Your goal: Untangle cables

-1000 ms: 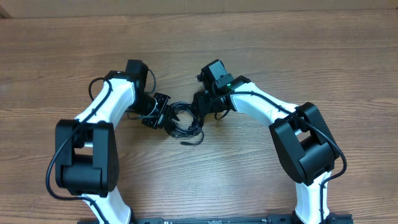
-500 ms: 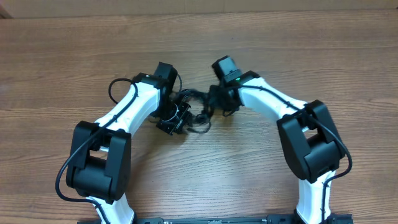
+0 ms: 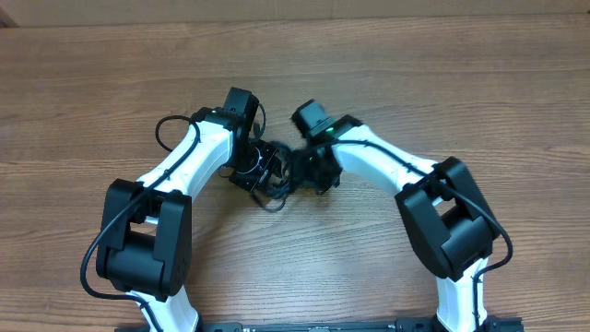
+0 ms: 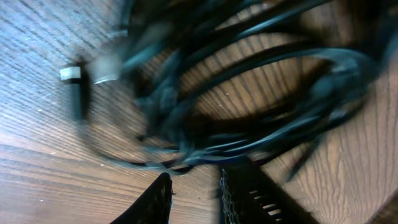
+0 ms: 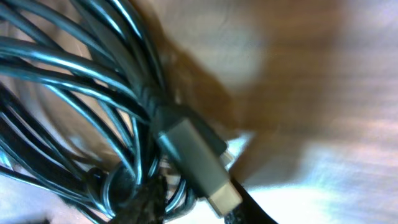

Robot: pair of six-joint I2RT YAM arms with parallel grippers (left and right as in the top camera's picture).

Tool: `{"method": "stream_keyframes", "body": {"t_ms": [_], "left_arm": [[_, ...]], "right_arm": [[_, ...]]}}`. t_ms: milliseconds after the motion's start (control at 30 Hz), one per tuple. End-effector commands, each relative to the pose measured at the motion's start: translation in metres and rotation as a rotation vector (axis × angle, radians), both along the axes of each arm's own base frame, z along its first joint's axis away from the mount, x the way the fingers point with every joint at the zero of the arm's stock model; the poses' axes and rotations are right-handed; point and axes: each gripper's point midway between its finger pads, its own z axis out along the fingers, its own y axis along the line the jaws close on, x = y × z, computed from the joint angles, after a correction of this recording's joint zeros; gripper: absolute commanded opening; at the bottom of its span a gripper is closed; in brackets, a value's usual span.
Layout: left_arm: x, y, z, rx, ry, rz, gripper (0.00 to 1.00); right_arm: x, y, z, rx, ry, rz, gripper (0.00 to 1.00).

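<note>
The cables (image 3: pixel 277 184) are lying as one tangled black clump near the middle of the table (image 3: pixel 479 83), about midway between its left and right edges and well clear of every corner. Both arms are reaching in at it, one from each side.

The left gripper (image 3: pixel 261 172) is sitting at the clump's left side, right against it in the overhead view. In the left wrist view its jaws are showing a narrow gap, with bare wood between the two fingers (image 4: pixel 157 200). Several strands are crossing just at the tips. That view is blurred, so cannot tell whether it is pinching a strand or only lying against the loops. A white-tipped plug (image 4: pixel 71 74) is lying on the wood beside the loops, with a greyish connector (image 4: pixel 109 67) just next to it.

The right gripper (image 3: pixel 309 173) is sitting at the clump's right side. In the right wrist view only the finger ends (image 5: pixel 148 208) are showing at the bottom edge. They are standing apart, with a grey metal plug (image 5: pixel 196 163) lying between them. Cannot tell whether the pads are touching the plug. Behind the plug, many strands are looping together into a tight coil.
</note>
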Motion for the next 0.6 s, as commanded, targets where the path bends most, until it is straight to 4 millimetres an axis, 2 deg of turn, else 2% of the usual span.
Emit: {"method": "stream_keyframes", "body": {"t_ms": [0,67,133,267,367,567], "left_arm": [[0.008,0.003,0.007,0.008,-0.025,0.031,0.31],[0.008,0.004,0.006,0.017,-0.026,0.034,0.33],[0.006,0.006,0.005,0.028,-0.018,0.034,0.33],[-0.007,0.012,0.002,0.070,0.031,0.029,0.33],[-0.013,0.014,0.001,0.096,0.047,0.020,0.33],[-0.016,0.014,-0.002,0.097,0.058,0.019,0.32]], "right_arm": [[0.029,-0.009,0.018,-0.048,-0.100,0.028,0.32],[0.044,-0.008,0.032,-0.030,-0.146,0.059,0.35],[0.051,-0.010,0.036,-0.019,-0.158,0.045,0.37],[0.052,-0.010,0.035,-0.002,-0.152,0.041,0.36],[0.052,-0.003,0.034,0.008,-0.180,0.084,0.37],[0.050,0.014,0.036,0.012,-0.241,0.179,0.45]]}}
